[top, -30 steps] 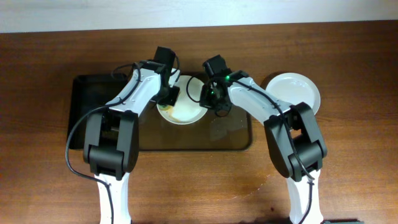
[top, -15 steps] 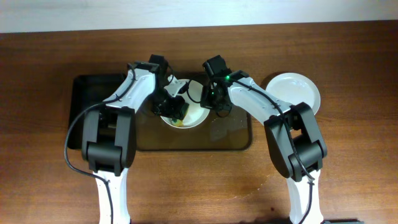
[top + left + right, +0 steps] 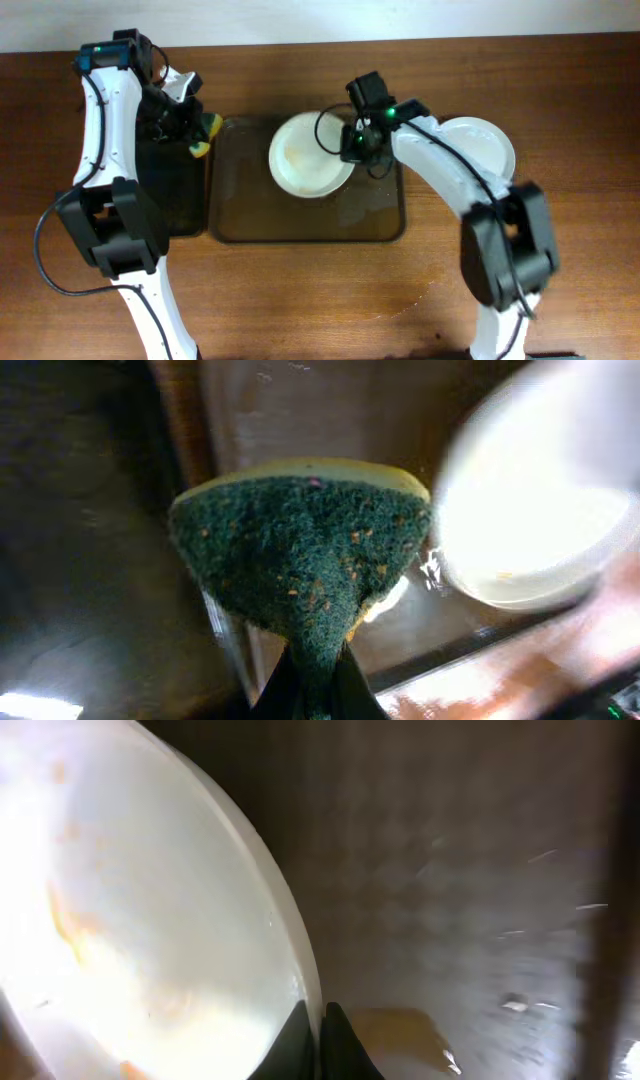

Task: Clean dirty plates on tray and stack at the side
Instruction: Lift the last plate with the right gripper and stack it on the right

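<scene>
Our right gripper (image 3: pixel 320 1025) pinches the smeared round white plate (image 3: pixel 305 155) by its rim, and our left gripper (image 3: pixel 315 685) squeezes the green scouring sponge (image 3: pixel 300 555). Hold steady, put the sponge down and set the plate aside!

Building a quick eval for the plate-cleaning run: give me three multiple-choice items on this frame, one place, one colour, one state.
1. Where is the sponge?
A. on the plate
B. by the brown tray's left edge, beside the black tray
C. on the table, far right

2. What colour is the sponge's scrubbing face?
A. green
B. red
C. blue

3. What is the right claw doing?
A. hanging open
B. shut on the plate's rim
C. holding the sponge

1 B: overhead, the left claw holds it there.
2 A: the left wrist view shows dark green fibre.
3 B: the right wrist view shows its tips pinched on the white rim.
</scene>
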